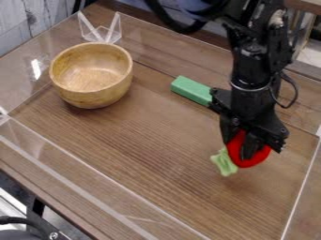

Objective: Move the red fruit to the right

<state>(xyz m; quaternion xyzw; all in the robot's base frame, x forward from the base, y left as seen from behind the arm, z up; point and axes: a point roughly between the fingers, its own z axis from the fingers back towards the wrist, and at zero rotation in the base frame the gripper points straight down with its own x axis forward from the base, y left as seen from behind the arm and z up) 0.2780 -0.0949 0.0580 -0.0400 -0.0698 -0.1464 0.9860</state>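
Note:
The red fruit [254,157] shows as a small bright-red shape with a light green leafy piece [223,164] sticking out to its left, low over the wooden table near the right side. My black gripper [249,150] comes straight down from above and is shut on the red fruit, its fingers covering much of it. Whether the fruit touches the table or hangs just above it I cannot tell.
A wooden bowl [92,75] stands at the back left. A flat green rectangular block [191,90] lies just behind and left of the gripper. Clear plastic walls [75,178] edge the table, with a clear folded piece [99,28] at the back.

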